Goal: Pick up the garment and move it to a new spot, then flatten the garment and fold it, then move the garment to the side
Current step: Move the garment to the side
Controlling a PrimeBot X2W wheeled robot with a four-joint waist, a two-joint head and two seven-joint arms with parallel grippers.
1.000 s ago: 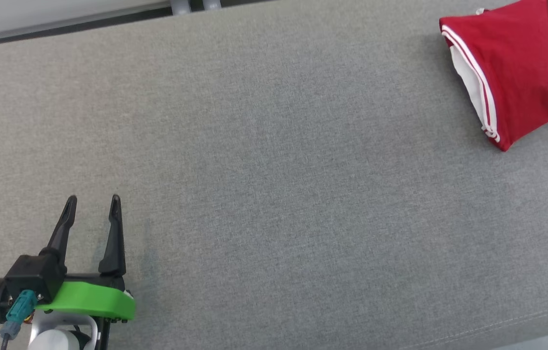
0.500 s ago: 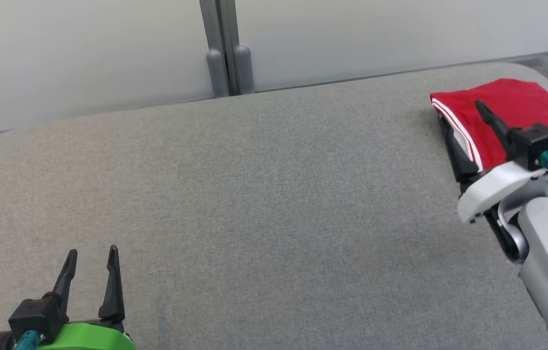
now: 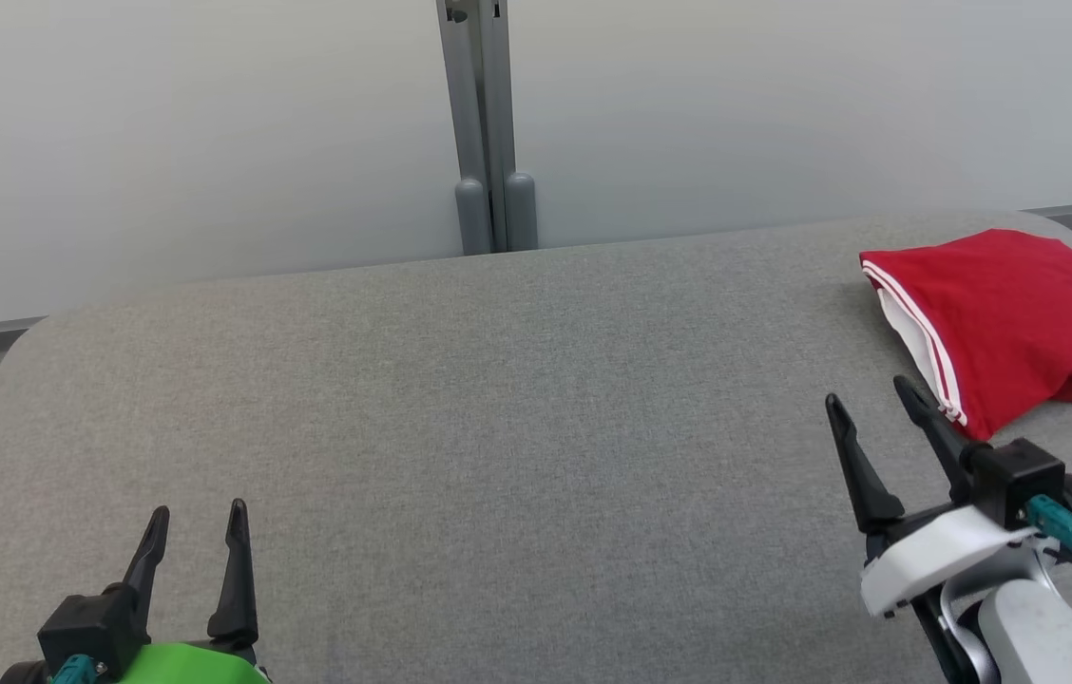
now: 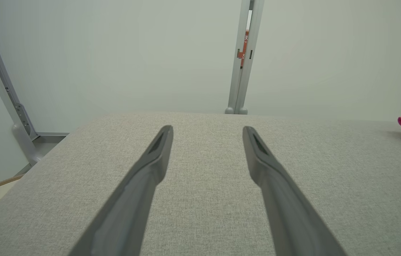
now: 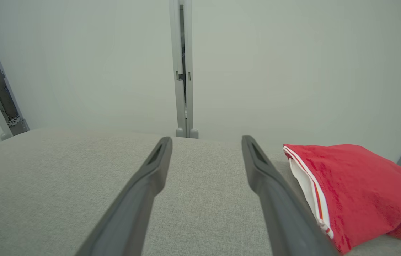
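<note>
Pulled back from the red garment (image 3: 1011, 323), the right end effector (image 3: 865, 391) had come to the near right of the grey table (image 3: 536, 399), fingers spread wide and empty, close beside the cloth. Folded, the garment lay at the far right. At near left, the left end effector (image 3: 199, 508) stood wide, empty.

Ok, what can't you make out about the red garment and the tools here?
Red garment: right end cut off by the head view's right edge; lower layers hidden under the top one.
Left tool: base cut off by the head view's bottom edge.
</note>
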